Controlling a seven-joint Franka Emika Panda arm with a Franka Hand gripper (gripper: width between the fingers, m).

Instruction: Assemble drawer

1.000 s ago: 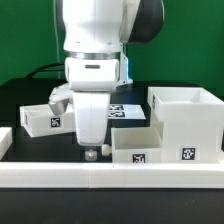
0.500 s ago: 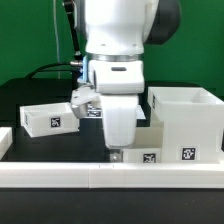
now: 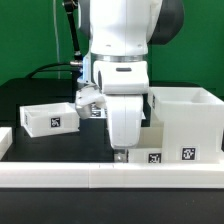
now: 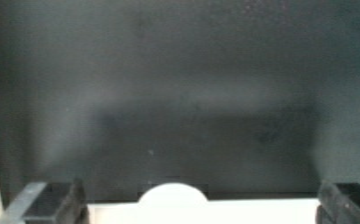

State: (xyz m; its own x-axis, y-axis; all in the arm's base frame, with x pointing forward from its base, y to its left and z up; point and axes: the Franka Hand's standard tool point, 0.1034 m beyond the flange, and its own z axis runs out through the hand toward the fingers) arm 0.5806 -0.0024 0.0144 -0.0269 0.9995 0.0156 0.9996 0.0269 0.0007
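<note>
Now we are holding our gripper (image 3: 120, 153), fingers (image 4: 49, 203) apart, low against the drawer's front after sliding across. We are likely pushing the drawer shut.

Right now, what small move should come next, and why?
Probably keep sliding sideways toward the housing. The open end effector is low against the front of the drawer that slides into the housing; in the wrist view its fingers sit apart with the drawer's round knob between them, nothing gripped yet.
</note>
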